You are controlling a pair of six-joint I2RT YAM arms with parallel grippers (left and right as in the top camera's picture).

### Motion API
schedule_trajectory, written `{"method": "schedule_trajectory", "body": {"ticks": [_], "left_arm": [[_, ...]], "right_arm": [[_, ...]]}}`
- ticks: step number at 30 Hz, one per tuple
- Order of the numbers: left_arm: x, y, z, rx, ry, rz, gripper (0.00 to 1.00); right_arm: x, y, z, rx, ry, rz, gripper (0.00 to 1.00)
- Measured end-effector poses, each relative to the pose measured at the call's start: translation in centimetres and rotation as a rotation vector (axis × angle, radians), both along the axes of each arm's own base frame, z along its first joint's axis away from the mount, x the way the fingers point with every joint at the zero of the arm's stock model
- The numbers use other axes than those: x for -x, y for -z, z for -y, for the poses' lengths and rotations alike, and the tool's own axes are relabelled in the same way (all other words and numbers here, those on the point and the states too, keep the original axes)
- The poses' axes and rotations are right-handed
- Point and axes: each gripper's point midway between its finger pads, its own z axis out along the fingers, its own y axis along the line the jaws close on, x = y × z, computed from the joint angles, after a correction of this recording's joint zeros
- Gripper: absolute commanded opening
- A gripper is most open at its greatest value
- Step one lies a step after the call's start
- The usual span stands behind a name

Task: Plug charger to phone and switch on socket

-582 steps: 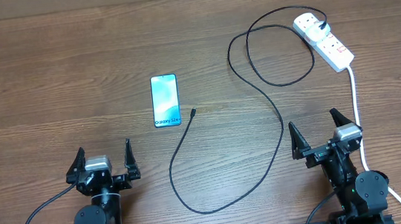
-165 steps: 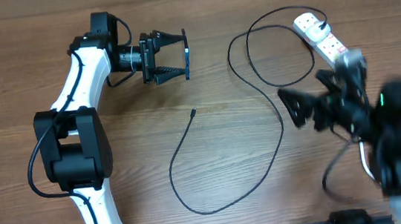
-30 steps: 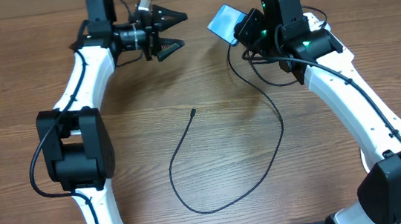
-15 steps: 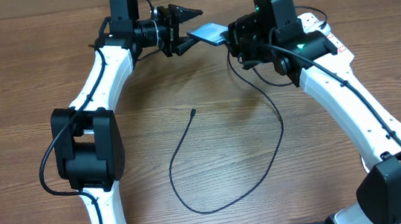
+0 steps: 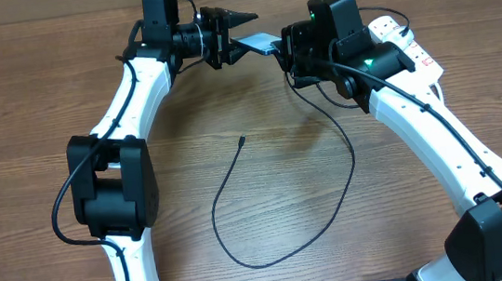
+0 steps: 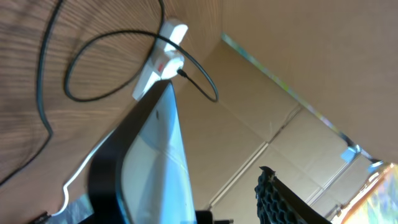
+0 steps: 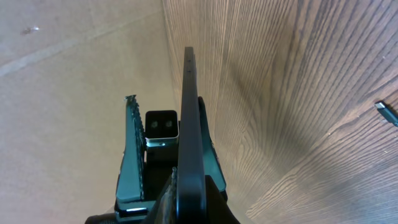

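No writing can be read in any view. The phone (image 5: 259, 42) is seen nearly edge-on and shows only a pale blue screen with no legible letters. The red marks on the white socket (image 5: 417, 51) are too small to make out.

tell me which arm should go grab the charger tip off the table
Right, probably. The left gripper is closing on the phone, while the right gripper is about to let go, with the charger tip loose on the table.
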Motion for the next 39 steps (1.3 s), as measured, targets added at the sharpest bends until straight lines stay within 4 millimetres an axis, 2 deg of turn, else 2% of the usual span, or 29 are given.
{"method": "schedule_trajectory", "body": {"ticks": [6, 13, 17, 18, 20, 21, 27, 29, 32, 35, 36, 39], "left_arm": [[0.4, -1.1, 0.7, 0.049, 0.034, -0.004, 0.45], [1.1, -1.3, 1.5, 0.065, 0.058, -0.029, 0.31], [1.1, -1.2, 1.5, 0.067, 0.058, -0.040, 0.04], [1.1, -1.3, 1.5, 0.068, 0.060, -0.040, 0.04], [1.2, -1.3, 1.5, 0.071, 0.062, -0.043, 0.04], [1.2, -1.3, 1.5, 0.072, 0.064, -0.044, 0.04], [1.1, -1.3, 1.5, 0.070, 0.059, -0.042, 0.04], [0.9, -1.2, 1.3, 0.064, 0.046, -0.041, 0.04], [0.1, -1.0, 0.4, 0.049, 0.011, -0.031, 0.04], [-1.3, -0.7, -1.6, 0.018, -0.048, 0.010, 0.04], [-1.9, -0.5, -2.7, 0.001, -0.072, 0.041, 0.04], [-4.2, -0.1, -7.4, -0.075, -0.154, 0.164, 0.04]], "right_arm": [[-0.2, -0.3, 0.1, -0.004, 0.008, 0.012, 0.04], [-0.3, -0.4, 0.1, -0.005, 0.014, 0.015, 0.05], [-0.4, -0.7, 0.1, -0.008, 0.016, 0.027, 0.05], [-0.5, -0.9, 0.1, -0.009, 0.017, 0.032, 0.05], [-0.6, -1.2, 0.1, -0.012, 0.018, 0.040, 0.14], [-0.6, -1.2, 0.1, -0.016, 0.020, 0.038, 0.26], [0.0, -1.1, -0.6, -0.001, -0.040, 0.046, 0.61], [0.0, -1.2, -0.6, 0.017, -0.062, 0.062, 0.69], [0.1, -1.1, -0.7, 0.079, -0.129, 0.107, 0.75], [0.9, -0.2, -0.4, 0.174, -0.216, 0.121, 0.83], [1.5, 0.5, -0.1, 0.221, -0.260, 0.114, 0.83], [3.2, 2.2, 0.6, 0.352, -0.402, 0.108, 0.82]]}}
